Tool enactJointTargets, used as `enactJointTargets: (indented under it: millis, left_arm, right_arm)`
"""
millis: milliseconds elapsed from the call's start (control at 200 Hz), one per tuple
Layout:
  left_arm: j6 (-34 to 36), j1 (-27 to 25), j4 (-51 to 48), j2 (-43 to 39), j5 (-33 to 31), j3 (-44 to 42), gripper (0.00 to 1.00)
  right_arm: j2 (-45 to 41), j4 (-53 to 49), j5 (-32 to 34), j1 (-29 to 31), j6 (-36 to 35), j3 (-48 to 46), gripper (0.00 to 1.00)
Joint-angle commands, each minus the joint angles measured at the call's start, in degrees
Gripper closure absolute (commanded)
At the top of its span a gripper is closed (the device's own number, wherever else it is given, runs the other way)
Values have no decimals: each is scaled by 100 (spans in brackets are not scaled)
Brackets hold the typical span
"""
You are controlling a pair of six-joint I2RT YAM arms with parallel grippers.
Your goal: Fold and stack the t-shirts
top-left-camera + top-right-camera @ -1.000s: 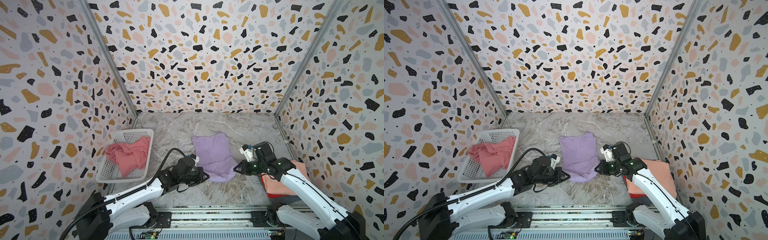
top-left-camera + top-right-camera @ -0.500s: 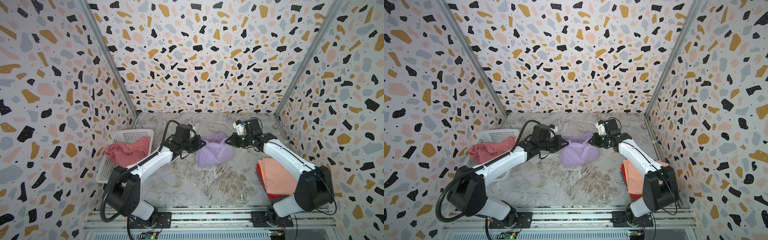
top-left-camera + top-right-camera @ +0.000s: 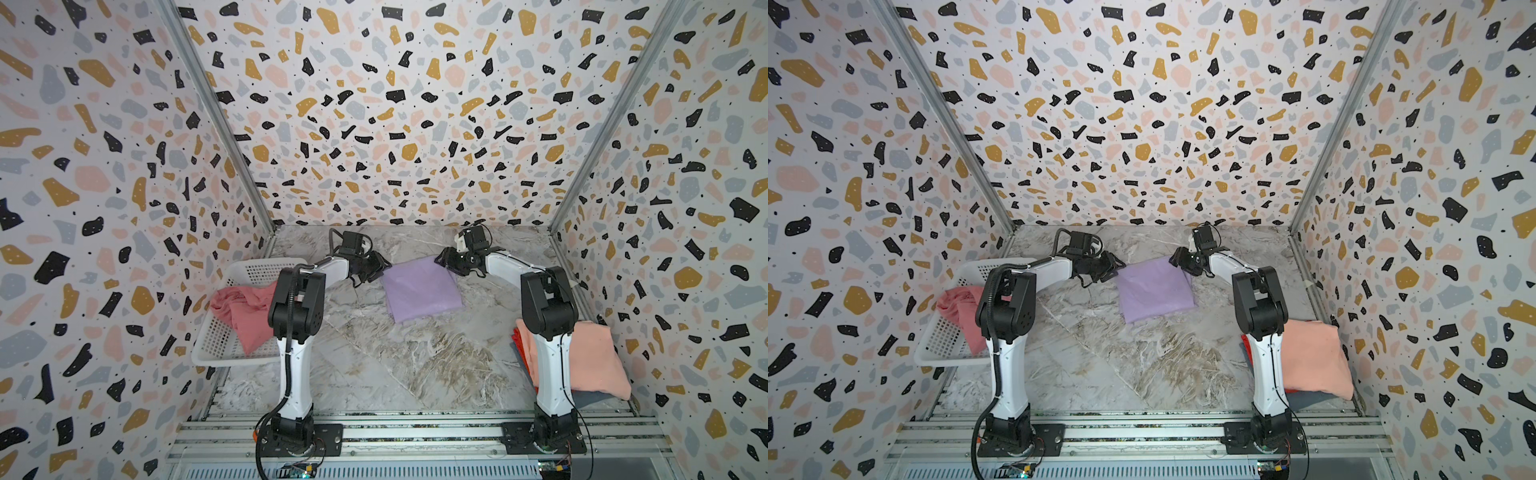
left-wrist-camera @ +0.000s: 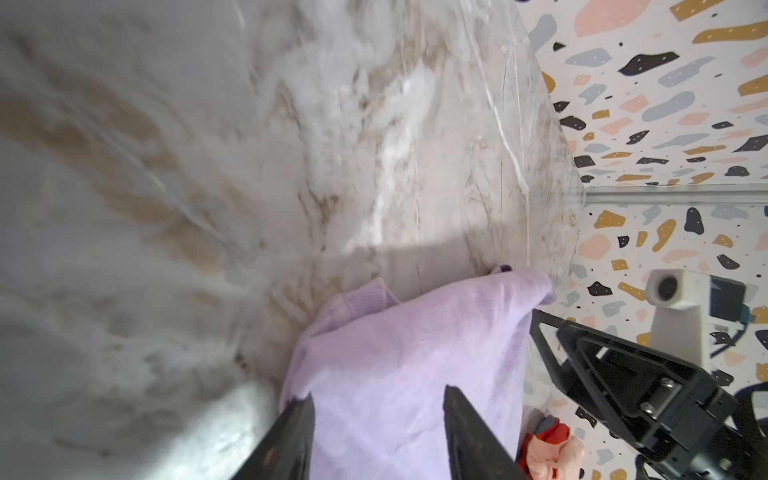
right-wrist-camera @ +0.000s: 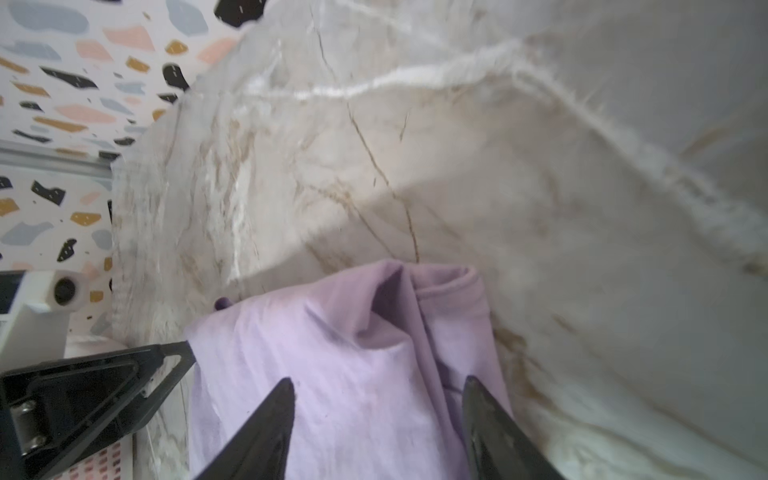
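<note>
Five t-shirts on hand: lilac piece mid-fold, both grips just released

Item 1, lilac t-shirt (image 3: 420,291): lies flat on the marble table (image 3: 395,374), centre to far, as a compact folded rectangle. Tools: left gripper (image 4: 376,399) and right gripper (image 5: 376,384) sit at its far left and far right corners; in both wrist views the jaws stand apart with cloth lying loose under them.
Item 2, rose pink t-shirt (image 3: 245,311): crumpled, draped over the white basket (image 3: 257,266), left side.
Items 3 to 5, peach t-shirt (image 3: 594,361) on red t-shirt (image 3: 518,343) on dark grey t-shirt: folded stack, near right.
Step in hand, as judged: the lengthwise fold of the lilac piece is laid and let go. Next move calls for backing both arms clear without dragging the top layer, then taking the fold to the stack.
Change against a second ago: then both grippers were shut at the shirt's near edge, with the cloth spread longer; half a second ago that edge was lifted. Now it rests at the far edge
</note>
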Motion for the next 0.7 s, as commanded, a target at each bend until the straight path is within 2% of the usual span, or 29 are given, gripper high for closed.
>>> enactJointTargets:
  millis: [0, 125, 300, 506, 586, 631, 691]
  left_arm:
    - [228, 67, -138, -215, 17, 296, 44]
    - [658, 80, -582, -442, -194, 169, 43]
    - [921, 49, -666, -1090, -228, -670, 41]
    - [1766, -414, -1972, -2028, -733, -1210, 39]
    - [1721, -630, -2083, -2414, -797, -1666, 36]
    - [1596, -786, -1966, -2643, -864, -1944, 35]
    - [1422, -1017, -1743, -2856, -948, -2226, 32]
  right_arm:
    - [-846, 493, 217, -38, -8, -241, 35]
    - [-1396, 530, -4, -6, 8, -972, 35]
    - [-2327, 370, -5, 32, 160, -2334, 33]
    - [-3239, 390, -191, 23, 559, -3653, 27]
    - [-3430, 519, -263, 23, 756, -4058, 22]
    - [-3510, 605, -270, 23, 908, -4268, 15]
    - [-3627, 815, -357, 23, 1041, -4555, 13]
